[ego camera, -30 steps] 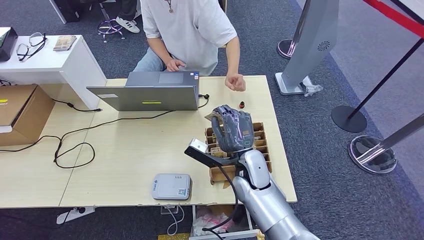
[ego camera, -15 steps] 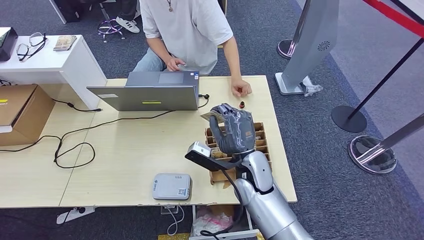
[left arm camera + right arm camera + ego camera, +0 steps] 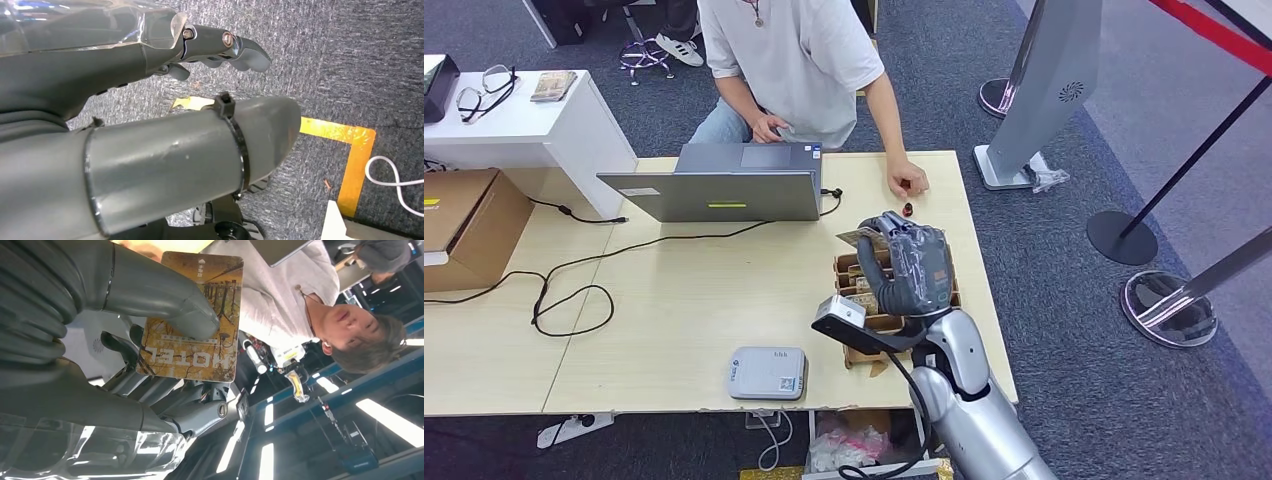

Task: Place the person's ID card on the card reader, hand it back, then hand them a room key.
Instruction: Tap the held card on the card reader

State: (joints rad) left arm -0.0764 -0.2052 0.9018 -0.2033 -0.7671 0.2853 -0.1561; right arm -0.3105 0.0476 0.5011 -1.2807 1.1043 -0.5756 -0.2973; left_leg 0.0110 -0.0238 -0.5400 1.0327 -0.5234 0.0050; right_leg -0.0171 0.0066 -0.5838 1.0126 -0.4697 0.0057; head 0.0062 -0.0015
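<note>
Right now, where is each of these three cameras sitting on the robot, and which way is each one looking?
Head view: high on the body, looking forward and down at the desk, laptop and seated person; the silver right arm and right hand show.
Left wrist view: behind the hanging left hand, facing grey carpet and yellow floor tape.
Right wrist view: behind the right hand, its fingers pinching a hotel key card, facing the person.
Shared: the head and right wrist views both show the card, right hand and person.

Bright, even indoor light; ceiling strips glare in right wrist view.
</note>
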